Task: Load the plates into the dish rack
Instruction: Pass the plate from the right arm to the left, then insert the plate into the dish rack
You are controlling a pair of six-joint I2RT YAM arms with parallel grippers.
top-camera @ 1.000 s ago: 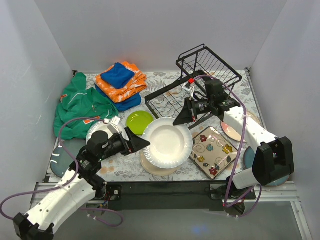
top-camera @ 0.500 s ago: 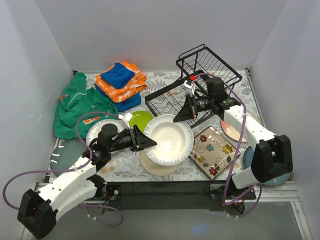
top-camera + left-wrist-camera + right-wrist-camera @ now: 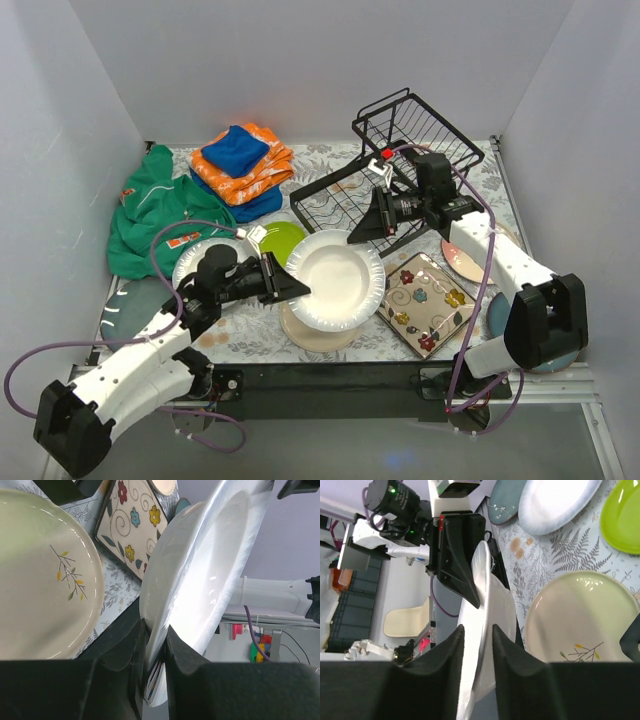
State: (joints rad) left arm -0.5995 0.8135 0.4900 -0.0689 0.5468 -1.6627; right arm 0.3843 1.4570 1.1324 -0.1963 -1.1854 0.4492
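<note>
A white plate (image 3: 338,280) hangs tilted over the table's middle, between my two grippers. My left gripper (image 3: 300,290) (image 3: 156,627) is shut on its left rim, with both pads pressed on the edge. My right gripper (image 3: 358,240) (image 3: 477,629) straddles the plate's far rim (image 3: 485,605) with its jaws apart and a gap on each side. The black wire dish rack (image 3: 440,140) stands behind the right arm. Under the held plate lies a cream-green floral plate (image 3: 300,335) (image 3: 40,575) (image 3: 575,615).
On the table lie a lime green plate (image 3: 275,240), a square flowered plate (image 3: 428,303), another white plate (image 3: 190,262), a teal plate (image 3: 125,310), and a pink-and-cream plate (image 3: 462,262). Folded orange and blue cloths (image 3: 240,165) and a green garment (image 3: 160,210) fill the back left.
My left gripper has moved in and shut on the white plate's left rim. My right gripper's jaws, earlier clamped on the far rim, have parted.
</note>
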